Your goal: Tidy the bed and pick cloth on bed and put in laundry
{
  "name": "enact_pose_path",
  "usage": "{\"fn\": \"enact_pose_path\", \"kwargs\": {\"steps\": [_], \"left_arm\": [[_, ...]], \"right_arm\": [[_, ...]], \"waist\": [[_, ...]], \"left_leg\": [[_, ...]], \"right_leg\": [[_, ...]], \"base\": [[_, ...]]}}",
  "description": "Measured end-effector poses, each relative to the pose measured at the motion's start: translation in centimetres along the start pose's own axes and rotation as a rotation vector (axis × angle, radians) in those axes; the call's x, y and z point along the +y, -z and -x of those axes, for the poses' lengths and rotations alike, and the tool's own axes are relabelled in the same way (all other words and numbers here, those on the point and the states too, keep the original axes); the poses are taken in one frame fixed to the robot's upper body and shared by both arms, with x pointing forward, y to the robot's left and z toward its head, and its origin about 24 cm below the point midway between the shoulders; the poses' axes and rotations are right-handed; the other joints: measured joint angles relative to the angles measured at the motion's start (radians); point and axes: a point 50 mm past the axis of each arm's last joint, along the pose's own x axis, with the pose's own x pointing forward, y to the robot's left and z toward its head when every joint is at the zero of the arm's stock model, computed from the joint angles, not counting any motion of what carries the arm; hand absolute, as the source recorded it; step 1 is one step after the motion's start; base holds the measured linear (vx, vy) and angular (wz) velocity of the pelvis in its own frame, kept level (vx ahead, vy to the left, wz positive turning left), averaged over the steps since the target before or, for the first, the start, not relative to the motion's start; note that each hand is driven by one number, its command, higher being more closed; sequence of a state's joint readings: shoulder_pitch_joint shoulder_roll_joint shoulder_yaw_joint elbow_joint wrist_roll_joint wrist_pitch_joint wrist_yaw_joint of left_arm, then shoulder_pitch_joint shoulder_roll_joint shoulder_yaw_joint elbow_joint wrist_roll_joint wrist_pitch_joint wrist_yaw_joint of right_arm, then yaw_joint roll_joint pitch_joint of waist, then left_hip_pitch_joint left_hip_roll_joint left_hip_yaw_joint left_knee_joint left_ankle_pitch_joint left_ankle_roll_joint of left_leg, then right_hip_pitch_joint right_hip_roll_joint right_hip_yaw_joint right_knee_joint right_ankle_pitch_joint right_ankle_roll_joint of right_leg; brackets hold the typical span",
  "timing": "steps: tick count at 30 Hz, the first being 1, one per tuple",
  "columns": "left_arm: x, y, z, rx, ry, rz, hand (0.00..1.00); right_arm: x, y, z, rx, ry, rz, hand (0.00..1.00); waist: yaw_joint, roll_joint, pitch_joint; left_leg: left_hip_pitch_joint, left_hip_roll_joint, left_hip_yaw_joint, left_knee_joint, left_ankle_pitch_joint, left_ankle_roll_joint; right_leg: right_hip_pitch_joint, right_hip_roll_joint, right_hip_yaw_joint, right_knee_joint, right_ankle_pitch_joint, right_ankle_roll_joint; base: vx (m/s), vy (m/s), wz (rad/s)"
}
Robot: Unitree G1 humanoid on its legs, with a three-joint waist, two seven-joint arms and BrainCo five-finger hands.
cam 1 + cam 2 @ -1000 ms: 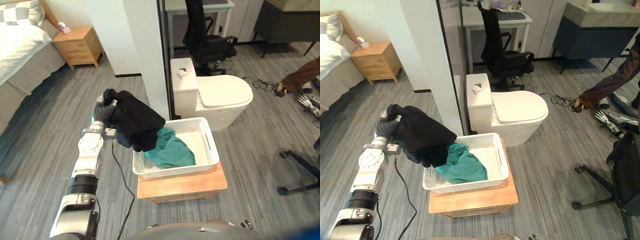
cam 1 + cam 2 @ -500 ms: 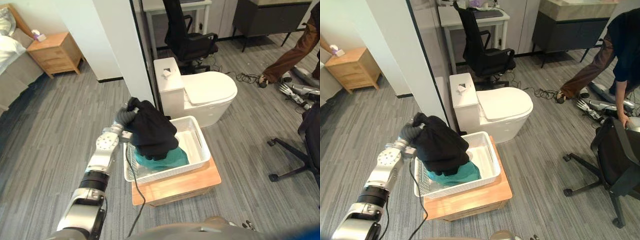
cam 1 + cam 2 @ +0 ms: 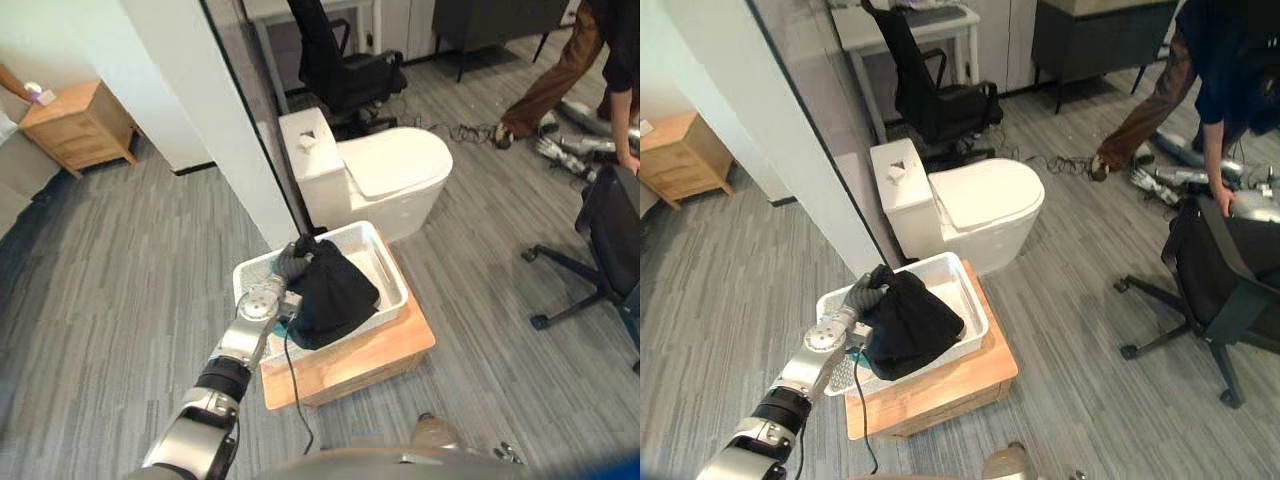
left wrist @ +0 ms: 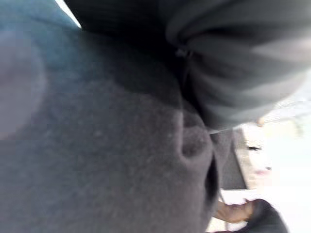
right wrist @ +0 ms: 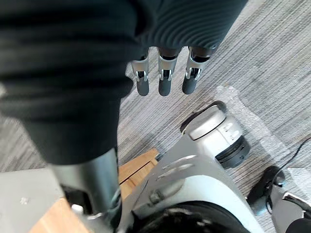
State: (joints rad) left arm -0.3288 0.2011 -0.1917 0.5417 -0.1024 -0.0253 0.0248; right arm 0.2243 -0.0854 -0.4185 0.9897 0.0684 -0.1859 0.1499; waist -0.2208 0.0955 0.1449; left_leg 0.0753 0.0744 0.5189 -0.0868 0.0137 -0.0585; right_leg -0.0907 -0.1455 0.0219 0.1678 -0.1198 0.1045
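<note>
A black cloth (image 3: 335,292) hangs bunched from my left hand (image 3: 292,262) and rests in the white laundry basket (image 3: 388,266), draping over its front rim. The fingers are curled into the top of the cloth. A sliver of teal cloth (image 3: 854,352) peeks out beneath it. The basket stands on a low wooden stand (image 3: 375,352). In the left wrist view, black cloth (image 4: 97,160) lies right against the hand's ribbed cover (image 4: 238,63). My right hand (image 5: 163,80) hangs low over the floor with straight fingers, holding nothing.
A white toilet (image 3: 385,180) stands just behind the basket, beside a white wall corner (image 3: 210,100). A black office chair (image 3: 340,65) is farther back. A person (image 3: 1200,70) bends over another dark chair (image 3: 1220,270) at the right. A wooden nightstand (image 3: 75,125) sits far left.
My left hand has carried the black cloth rightward over the basket and lowered it onto the teal cloth. The view has shifted as I moved closer.
</note>
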Motion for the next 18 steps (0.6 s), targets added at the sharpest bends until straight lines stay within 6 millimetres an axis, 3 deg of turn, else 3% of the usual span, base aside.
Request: {"fn": "enact_pose_path", "kwargs": {"steps": [4,6,13,18], "left_arm": [[0.9,-3.9,-2.2,-0.097,-0.138,-0.087,1.00],[1.6,-7.0,-3.3,-0.174,-0.225,-0.119,1.00],[4.0,-14.3,-4.4,-0.348,-0.396,-0.116,1.00],[6.0,-16.4,-4.2,-0.367,-0.500,-0.063,1.00]], "right_arm": [[2.3,-5.1,-1.6,-0.165,-0.078,-0.007,0.00],[2.8,-7.4,-1.7,-0.253,-0.099,-0.012,0.00],[3.9,-10.1,-1.5,-0.367,-0.155,-0.031,0.00],[4.5,-10.6,-1.3,-0.392,-0.193,-0.026,0.00]], "waist": [[-0.008,-0.033,0.095],[-0.005,-0.041,0.142],[-0.006,-0.075,0.212],[0.013,-0.089,0.234]], "left_leg": [[-0.107,0.007,0.023,0.062,-0.001,0.002],[-0.153,0.021,0.037,0.076,0.001,0.003],[-0.239,0.052,0.080,0.141,-0.005,-0.003],[-0.289,0.075,0.105,0.203,-0.035,-0.006]], "right_leg": [[-0.135,-0.007,0.026,0.092,-0.019,-0.001],[-0.191,-0.003,0.033,0.116,-0.018,-0.003],[-0.286,0.006,0.046,0.165,-0.014,-0.009],[-0.322,0.008,0.042,0.183,-0.013,-0.009]], "base": [[-0.11,-0.058,-0.07],[-0.06,-0.051,-0.08],[0.04,-0.040,-0.07],[0.04,-0.007,0.02]]}}
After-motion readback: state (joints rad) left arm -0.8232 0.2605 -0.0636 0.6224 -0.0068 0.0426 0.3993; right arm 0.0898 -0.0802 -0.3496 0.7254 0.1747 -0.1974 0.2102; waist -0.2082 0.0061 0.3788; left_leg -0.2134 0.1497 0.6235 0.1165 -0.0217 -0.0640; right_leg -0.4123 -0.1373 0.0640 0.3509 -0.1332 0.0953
